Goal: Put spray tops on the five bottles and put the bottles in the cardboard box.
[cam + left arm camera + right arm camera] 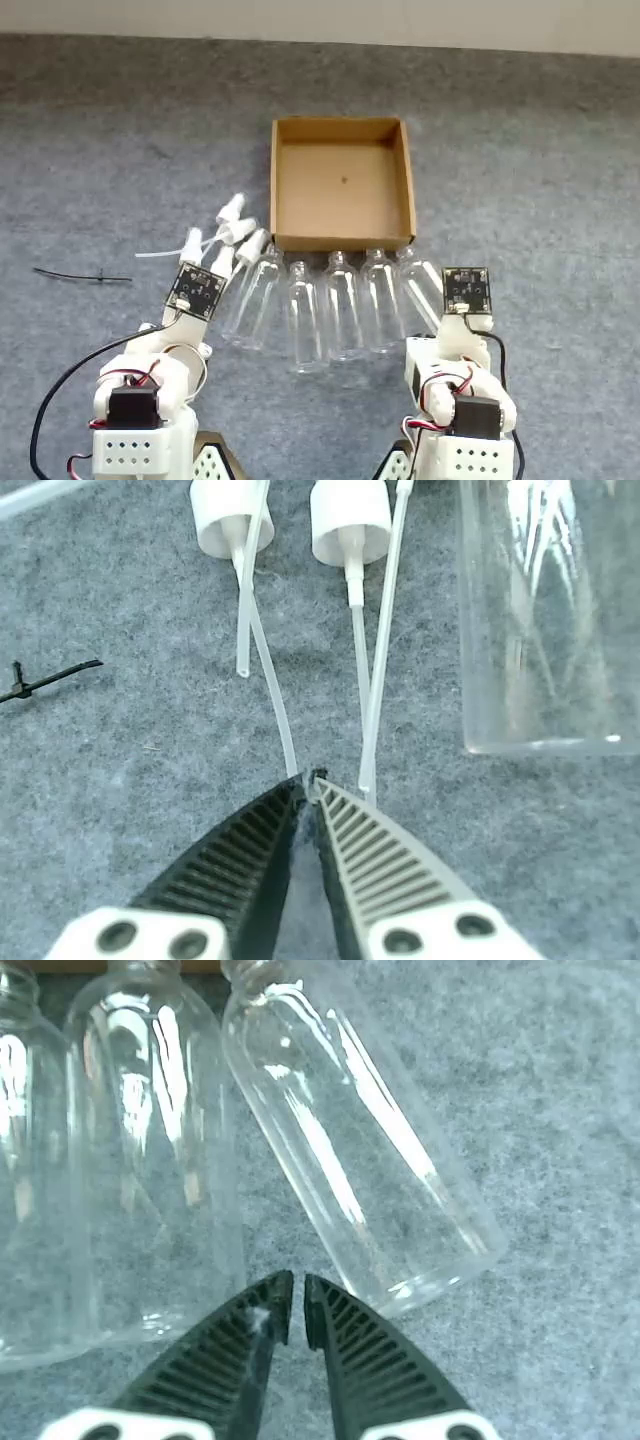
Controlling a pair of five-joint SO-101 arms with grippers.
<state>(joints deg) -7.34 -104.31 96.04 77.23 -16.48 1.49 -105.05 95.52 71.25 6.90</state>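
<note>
5 clear bottles (330, 305) lie side by side on the grey surface (540, 180), necks toward the near wall of the cardboard box (342, 124). White spray tops (235, 228) lie loose in a cluster beside the leftmost bottle. The left jaws are pressed together on nothing, tips at the ends of 2 dip tubes (375, 680). The right jaws, a thin slit apart and empty, sit just beside the rightmost bottle's base (430, 1260). A black cable tie (85, 275) lies well apart.

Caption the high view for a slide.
Five uncapped bottles lie in a row by the cardboard box, spray tops alongside.
</note>
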